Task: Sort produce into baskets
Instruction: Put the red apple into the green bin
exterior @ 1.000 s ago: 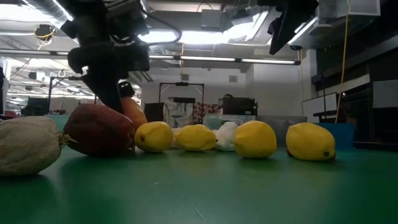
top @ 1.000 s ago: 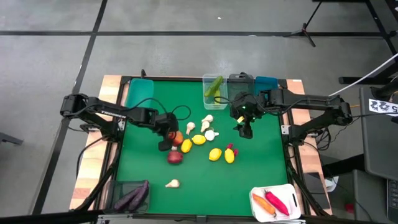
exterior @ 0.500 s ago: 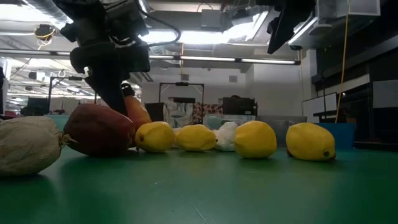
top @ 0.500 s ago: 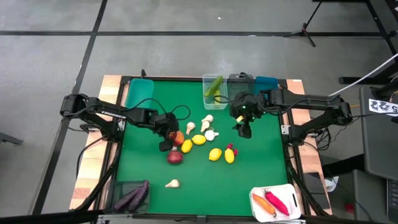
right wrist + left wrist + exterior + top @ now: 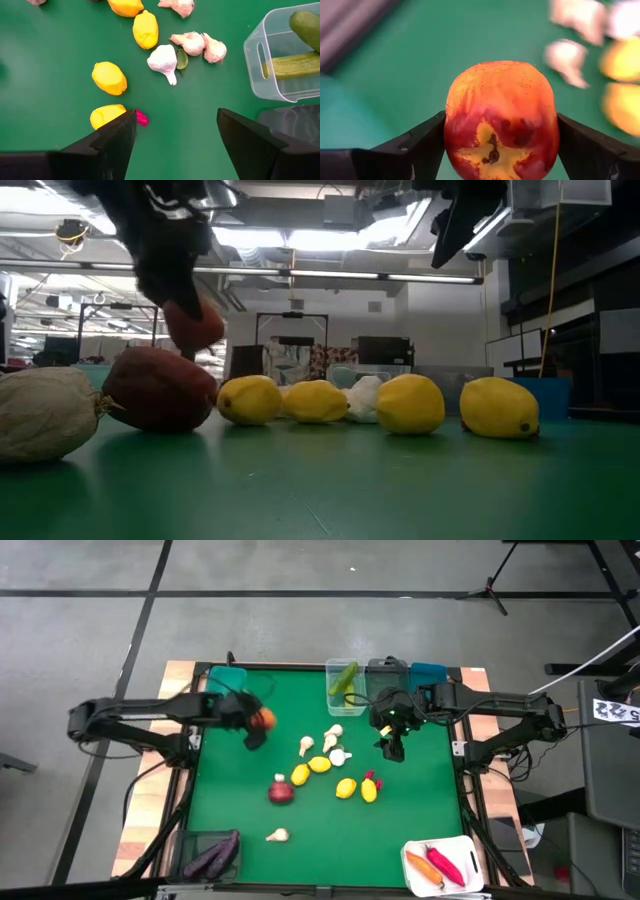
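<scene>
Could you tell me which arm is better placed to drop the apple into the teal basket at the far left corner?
The left: its gripper already holds the apple, close to that teal basket. The right gripper is open and empty.

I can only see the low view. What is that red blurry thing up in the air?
Observer: An apple, orange-red, clamped in the left gripper.
Operator: Where is it going?
Observer: I can't say, but from above it hangs beside the teal basket at the table's far left corner.
Operator: And the other arm?
Observer: The right gripper is open and empty, above the mat near a yellow lemon.
Operator: Anything sorted already?
Observer: Cucumbers lie in the clear basket.
</scene>
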Motion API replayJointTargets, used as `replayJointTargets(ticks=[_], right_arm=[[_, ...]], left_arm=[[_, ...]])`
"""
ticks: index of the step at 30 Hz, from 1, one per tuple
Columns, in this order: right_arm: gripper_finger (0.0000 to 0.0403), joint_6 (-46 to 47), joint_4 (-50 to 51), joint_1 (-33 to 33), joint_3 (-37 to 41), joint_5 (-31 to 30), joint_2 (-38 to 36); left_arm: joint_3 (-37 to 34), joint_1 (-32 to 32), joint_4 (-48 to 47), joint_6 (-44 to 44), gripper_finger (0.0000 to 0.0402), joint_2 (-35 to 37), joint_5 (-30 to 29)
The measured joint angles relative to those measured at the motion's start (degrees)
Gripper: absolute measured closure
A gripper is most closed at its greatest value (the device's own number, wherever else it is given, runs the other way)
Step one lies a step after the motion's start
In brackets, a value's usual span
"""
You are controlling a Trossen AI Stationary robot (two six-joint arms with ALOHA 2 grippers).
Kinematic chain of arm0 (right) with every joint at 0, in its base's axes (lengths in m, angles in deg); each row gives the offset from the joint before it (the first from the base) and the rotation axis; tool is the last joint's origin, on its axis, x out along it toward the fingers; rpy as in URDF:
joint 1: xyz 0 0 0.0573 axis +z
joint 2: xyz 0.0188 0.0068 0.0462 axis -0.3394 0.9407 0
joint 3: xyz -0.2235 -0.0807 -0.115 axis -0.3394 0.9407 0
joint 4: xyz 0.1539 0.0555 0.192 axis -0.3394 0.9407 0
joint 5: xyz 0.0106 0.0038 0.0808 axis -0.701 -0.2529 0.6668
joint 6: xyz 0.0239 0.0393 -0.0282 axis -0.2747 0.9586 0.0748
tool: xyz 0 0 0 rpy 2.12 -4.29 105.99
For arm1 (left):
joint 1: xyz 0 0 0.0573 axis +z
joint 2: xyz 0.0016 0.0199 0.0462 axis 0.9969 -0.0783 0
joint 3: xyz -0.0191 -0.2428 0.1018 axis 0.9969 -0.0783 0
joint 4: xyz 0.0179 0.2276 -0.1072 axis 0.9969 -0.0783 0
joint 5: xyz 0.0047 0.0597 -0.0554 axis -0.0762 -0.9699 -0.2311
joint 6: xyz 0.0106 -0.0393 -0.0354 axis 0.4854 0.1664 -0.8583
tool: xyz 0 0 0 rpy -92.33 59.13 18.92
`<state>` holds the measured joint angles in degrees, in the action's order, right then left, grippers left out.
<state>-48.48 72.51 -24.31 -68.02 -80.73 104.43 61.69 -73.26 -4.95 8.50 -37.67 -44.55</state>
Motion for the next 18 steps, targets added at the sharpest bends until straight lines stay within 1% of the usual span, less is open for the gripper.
replayJointTargets(ticks=[4,8,10,14,18], right_arm=[[0.0125,0.00,-0.19,0.00,0.00,0.04,0.00],[0.0125,0.00,-0.23,-0.01,0.00,0.07,0.00],[0.0125,0.02,-0.23,0.00,0.00,0.09,0.00],[0.0125,0.02,-0.21,0.00,0.00,0.11,0.00],[0.0125,0.02,-0.21,0.00,0.00,0.11,0.00]], left_arm=[[0.02,5.06,-2.11,-4.29,0.0085,6.75,-9.66],[0.04,10.40,-1.91,-10.46,0.0084,9.88,-18.30],[0.07,13.32,-2.24,-12.31,0.0084,10.02,-20.03],[-0.29,18.96,-2.08,-14.00,0.0084,8.62,-21.01],[-3.07,23.78,-0.91,-14.91,0.0083,6.21,-21.25]])
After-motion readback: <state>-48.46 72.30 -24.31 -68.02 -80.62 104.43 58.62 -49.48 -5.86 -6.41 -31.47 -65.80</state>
